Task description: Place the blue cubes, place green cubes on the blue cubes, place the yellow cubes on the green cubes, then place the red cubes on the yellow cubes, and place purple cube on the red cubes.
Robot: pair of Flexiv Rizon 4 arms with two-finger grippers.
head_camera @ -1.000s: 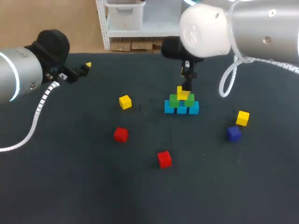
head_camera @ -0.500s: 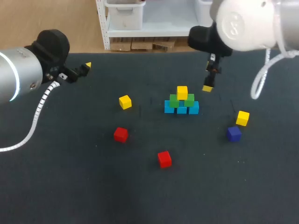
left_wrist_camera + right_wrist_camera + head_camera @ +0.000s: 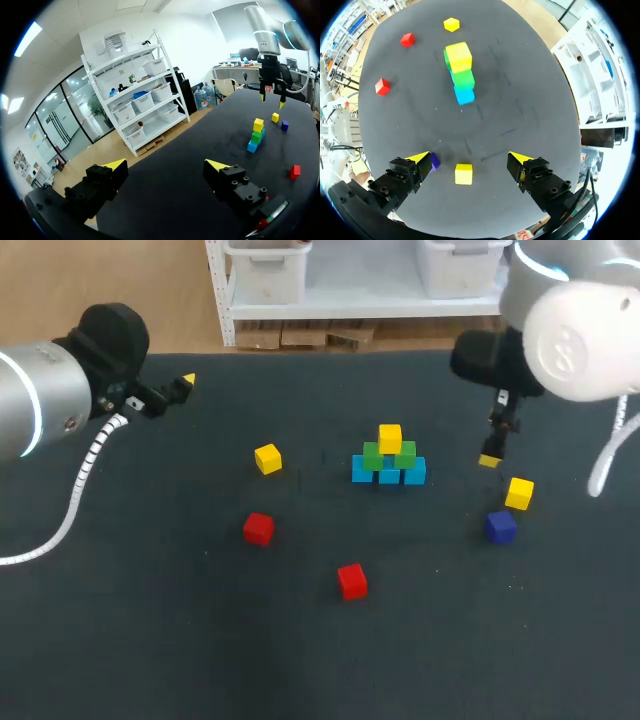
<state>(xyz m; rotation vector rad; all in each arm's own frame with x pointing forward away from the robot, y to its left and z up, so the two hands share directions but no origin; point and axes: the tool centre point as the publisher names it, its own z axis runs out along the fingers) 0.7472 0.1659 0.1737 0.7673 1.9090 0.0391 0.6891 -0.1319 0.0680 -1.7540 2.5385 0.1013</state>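
Observation:
A pyramid stands mid-table: blue cubes (image 3: 390,476) at the base, green cubes (image 3: 373,455) on them, one yellow cube (image 3: 390,437) on top. Loose yellow cubes lie at left (image 3: 267,458) and right (image 3: 519,493). Beside the right one is the purple cube (image 3: 500,526). Two red cubes (image 3: 258,528) (image 3: 352,581) lie nearer the front. My right gripper (image 3: 468,158) hangs open and empty over the right yellow cube (image 3: 463,173), with the purple cube (image 3: 435,161) by one finger and the pyramid (image 3: 460,72) ahead. My left gripper (image 3: 166,164) is open and empty at the far left (image 3: 185,382).
The dark table (image 3: 150,640) has wide bare areas at the front and left. In the left wrist view the pyramid (image 3: 256,134) and my right arm's gripper (image 3: 270,95) show far ahead across the table.
My right gripper has drawn away from the pyramid to the right and over the right yellow cube, leaving a yellow cube on the green ones. The left arm has not moved.

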